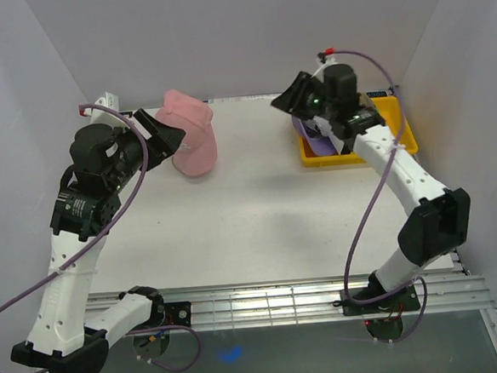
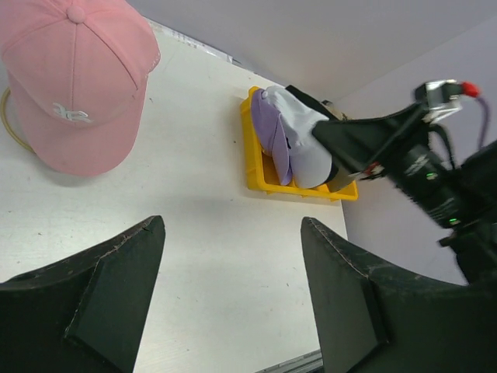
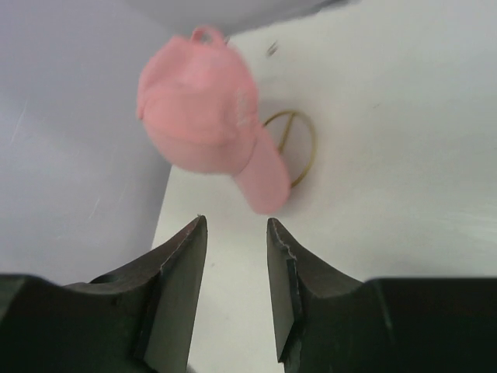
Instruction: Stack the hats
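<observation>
Both arms are hovering empty-handed; the stacking looks barely begun.

The pink cap (image 1: 193,143) is sitting alone at the far left of the worktop (image 1: 259,220). A purple cap (image 2: 272,136) and what looks like a paler cap (image 2: 307,128) are lying bunched in the yellow bin (image 2: 251,172) at the far right. The left gripper (image 2: 233,272) is gaping wide near the pink cap, holding nothing. The right gripper (image 3: 237,256) is hanging over the bin, jaws narrowly parted and empty. Every cap in the bin is probably waiting to be stacked.
</observation>
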Controlling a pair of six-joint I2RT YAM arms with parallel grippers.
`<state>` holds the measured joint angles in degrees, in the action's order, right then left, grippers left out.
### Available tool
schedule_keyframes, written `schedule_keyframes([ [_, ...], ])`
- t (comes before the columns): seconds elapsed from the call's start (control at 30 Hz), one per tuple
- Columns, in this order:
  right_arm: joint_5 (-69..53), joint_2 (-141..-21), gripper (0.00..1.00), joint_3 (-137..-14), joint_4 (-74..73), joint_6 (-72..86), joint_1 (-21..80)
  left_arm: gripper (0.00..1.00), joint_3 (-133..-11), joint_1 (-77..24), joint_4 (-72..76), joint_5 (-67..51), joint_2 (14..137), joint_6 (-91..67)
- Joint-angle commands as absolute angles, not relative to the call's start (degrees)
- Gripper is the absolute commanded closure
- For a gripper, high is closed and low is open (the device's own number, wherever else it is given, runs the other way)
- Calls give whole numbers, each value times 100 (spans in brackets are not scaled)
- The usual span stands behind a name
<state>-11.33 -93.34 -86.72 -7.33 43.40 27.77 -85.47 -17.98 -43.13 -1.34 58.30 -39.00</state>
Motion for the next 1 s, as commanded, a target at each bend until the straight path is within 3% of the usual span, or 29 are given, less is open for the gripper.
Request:
schedule_keyframes([
  [0.0,-1081,-8851,57,-8973,-2222,3200,1699,19,-8307,-1819,-4105,-439,5827,-3911],
  [0.23,-1633,-8700,56,-9299,-2716,2812,-365,19,-8051,-1828,-3920,-685,5906,-3885],
  [0.4,-2144,-9096,57,-9587,-2821,2699,-1150,19,-7998,-1819,-3911,-764,5924,-3788],
  [0.63,-1742,-9904,58,-10527,-3760,1997,-1160,19,-7928,-1819,-3911,-896,5950,-3700],
  [0.97,-695,-10186,57,-10749,-4184,1415,-1160,19,-7893,-1828,-3911,-976,5985,-3647],
])
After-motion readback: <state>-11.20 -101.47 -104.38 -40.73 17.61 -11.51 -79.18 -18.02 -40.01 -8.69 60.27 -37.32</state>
